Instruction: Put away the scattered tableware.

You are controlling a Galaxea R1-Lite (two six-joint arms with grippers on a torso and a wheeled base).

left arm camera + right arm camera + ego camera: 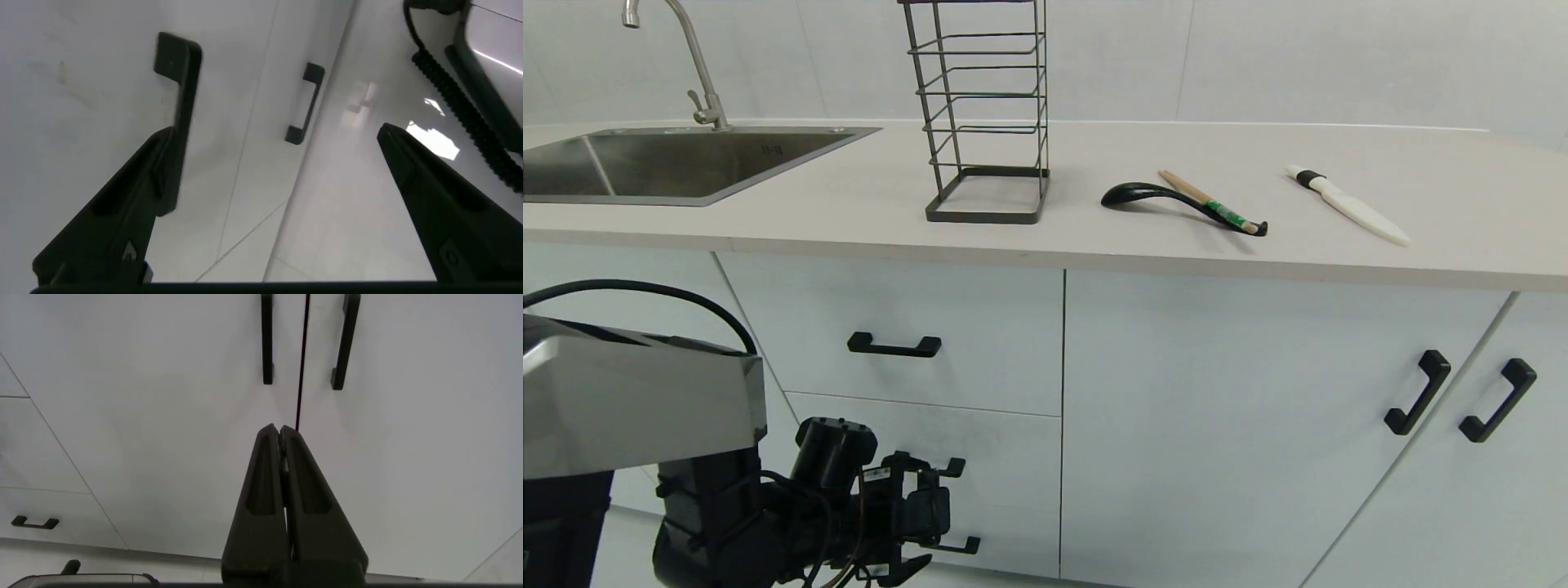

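Head view: ladle [1131,196] on counter [849,204], seemingly well above spread left fingers [106,220].

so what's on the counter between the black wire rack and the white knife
Head view: a black ladle with green-banded wooden chopsticks crossing its handle, between the black wire rack and the white knife.

A matt, pale stone-look tabletop [849,196] carries a glossy black plastic ladle [1129,196], bare wooden chopsticks [1191,191] with a green-wrapped end, and a smooth white knife [1347,204], plastic or ceramic, banded in black. The wire rack [984,114] is dark matt-coated metal; the sink [686,163] brushed steel, its tap [709,113] polished. Below, cabinet fronts [1217,392] are smooth white with a faint sheen, their handles [894,345] matt black.
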